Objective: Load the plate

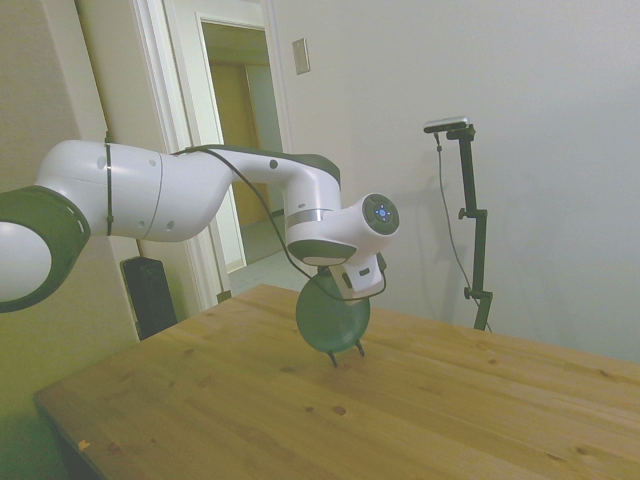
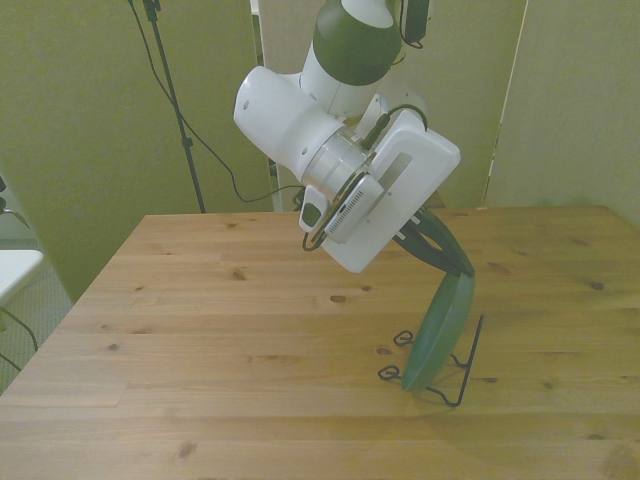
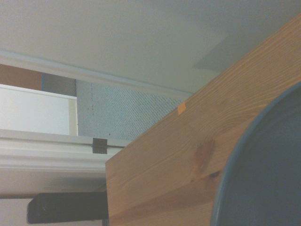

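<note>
Our gripper (image 2: 450,262) pinches the top rim of the plate (image 2: 440,330), which stands on edge, tilted, in the wire stand (image 2: 462,370) on the table (image 2: 200,320); we judge it stiff, light and smooth, best gripped at the rim.

Side and front views on the table (image 1: 480,400); wrist view close over its edge.

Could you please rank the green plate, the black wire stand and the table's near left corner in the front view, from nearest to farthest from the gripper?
1. The plate, on edge directly below the gripper, at its fingers.
2. The wire stand, under the plate on the table.
3. The near left corner, far off at the front view's lower left.
</note>
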Robot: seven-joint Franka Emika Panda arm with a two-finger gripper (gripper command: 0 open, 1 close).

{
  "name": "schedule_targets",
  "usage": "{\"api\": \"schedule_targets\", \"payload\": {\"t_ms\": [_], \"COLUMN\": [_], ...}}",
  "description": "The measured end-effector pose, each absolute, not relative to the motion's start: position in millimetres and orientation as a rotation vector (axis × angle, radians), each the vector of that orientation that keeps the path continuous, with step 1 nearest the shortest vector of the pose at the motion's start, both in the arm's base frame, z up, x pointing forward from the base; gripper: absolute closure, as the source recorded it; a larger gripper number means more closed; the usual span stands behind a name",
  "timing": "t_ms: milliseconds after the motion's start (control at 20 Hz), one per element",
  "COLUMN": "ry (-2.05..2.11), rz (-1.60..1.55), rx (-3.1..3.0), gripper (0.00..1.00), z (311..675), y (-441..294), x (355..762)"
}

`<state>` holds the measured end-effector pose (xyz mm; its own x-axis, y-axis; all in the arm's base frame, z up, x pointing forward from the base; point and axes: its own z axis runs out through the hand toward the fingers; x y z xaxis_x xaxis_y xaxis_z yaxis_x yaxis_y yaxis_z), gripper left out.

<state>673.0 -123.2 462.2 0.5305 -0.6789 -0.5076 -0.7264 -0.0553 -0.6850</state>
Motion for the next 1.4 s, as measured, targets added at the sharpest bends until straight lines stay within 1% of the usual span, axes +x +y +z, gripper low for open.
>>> {"api": "schedule_targets", "payload": {"t_ms": [400, 450, 1100, 1400], "ry": [1.179, 1.18, 1.184, 1.178], "rz": [0.054, 0.053, 0.053, 0.03], "rx": [-1.761, -1.761, -1.794, -1.803], "gripper": [1.0, 0.0, 0.0, 0.0], "z": [464.3, 464.8, 466.8, 483.1], "y": [-127.0, -127.5, -125.5, -125.6], "x": [672.7, 672.8, 672.8, 662.7]}}
